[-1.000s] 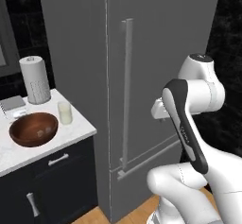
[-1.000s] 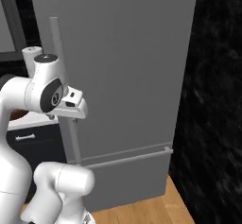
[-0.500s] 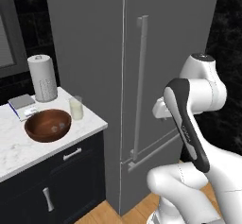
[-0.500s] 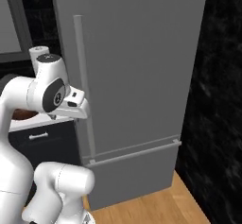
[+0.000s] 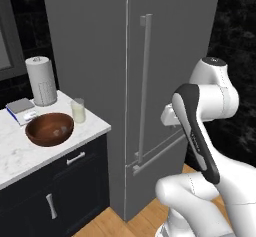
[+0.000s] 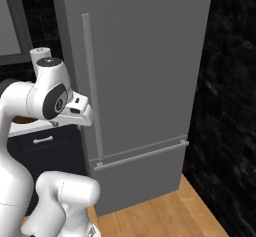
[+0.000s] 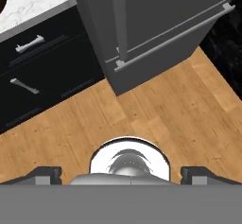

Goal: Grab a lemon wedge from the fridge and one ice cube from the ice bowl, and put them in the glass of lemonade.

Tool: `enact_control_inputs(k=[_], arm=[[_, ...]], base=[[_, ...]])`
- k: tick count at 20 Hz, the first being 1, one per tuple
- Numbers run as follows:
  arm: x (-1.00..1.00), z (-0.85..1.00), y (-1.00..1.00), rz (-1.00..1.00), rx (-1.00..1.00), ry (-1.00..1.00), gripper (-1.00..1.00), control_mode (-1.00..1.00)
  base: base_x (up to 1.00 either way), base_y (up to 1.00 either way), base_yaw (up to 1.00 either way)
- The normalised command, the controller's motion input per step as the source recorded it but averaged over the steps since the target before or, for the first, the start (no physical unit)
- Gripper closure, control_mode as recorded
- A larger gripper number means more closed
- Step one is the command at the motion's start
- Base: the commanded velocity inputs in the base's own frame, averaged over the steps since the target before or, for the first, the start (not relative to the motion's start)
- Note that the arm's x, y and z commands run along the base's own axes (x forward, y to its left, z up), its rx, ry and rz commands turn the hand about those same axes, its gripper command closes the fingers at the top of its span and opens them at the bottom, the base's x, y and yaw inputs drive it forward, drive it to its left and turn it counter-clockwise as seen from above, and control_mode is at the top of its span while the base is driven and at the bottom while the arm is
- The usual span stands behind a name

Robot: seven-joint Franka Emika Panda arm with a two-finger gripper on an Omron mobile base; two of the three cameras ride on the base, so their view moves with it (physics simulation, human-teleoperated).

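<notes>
The tall grey fridge [image 5: 170,41] stands shut, its long vertical bar handle [image 5: 145,81] facing me; it also rises in the right base view [image 6: 145,56]. The lemon wedge is hidden. On the white marble counter [image 5: 20,153] left of the fridge sits the reddish-brown ice bowl [image 5: 49,128], and just right of it the glass of lemonade [image 5: 78,110]. My gripper [image 7: 121,173] is held close to the arm in front of the fridge door, pointing down at the floor, open, with nothing between its fingers.
A white paper towel roll [image 5: 41,81] and a small flat box [image 5: 22,110] stand behind the bowl. Dark cabinet drawers [image 7: 42,72] sit under the counter. A wooden floor [image 7: 156,119] lies before the fridge, and a black wall [image 6: 230,106] closes its right side.
The whole picture has shifted as the base drove: fridge and counter slid right in both base views. The arm keeps its folded pose and the gripper stays open.
</notes>
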Motion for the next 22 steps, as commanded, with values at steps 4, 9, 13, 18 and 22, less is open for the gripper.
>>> enact_control_inputs(k=[4, 9, 13, 18, 22], arm=[[0.0, 0.0, 0.0, 0.0, 0.0, 0.0, -1.0, 1.0], [0.0, 0.0, 0.0, 0.0, 0.0, 0.0, -1.0, 1.0], [0.0, 0.0, 0.0, 0.0, 0.0, 0.0, -1.0, 1.0], [0.0, 0.0, 0.0, 0.0, 0.0, 0.0, -1.0, 1.0], [0.0, 0.0, 0.0, 0.0, 0.0, 0.0, -1.0, 1.0]], base=[[0.01, 0.1, 0.01], [0.09, 0.07, 0.09], [0.01, -0.05, 0.1], [0.02, -0.14, 0.1], [0.16, -0.2, 0.08]])
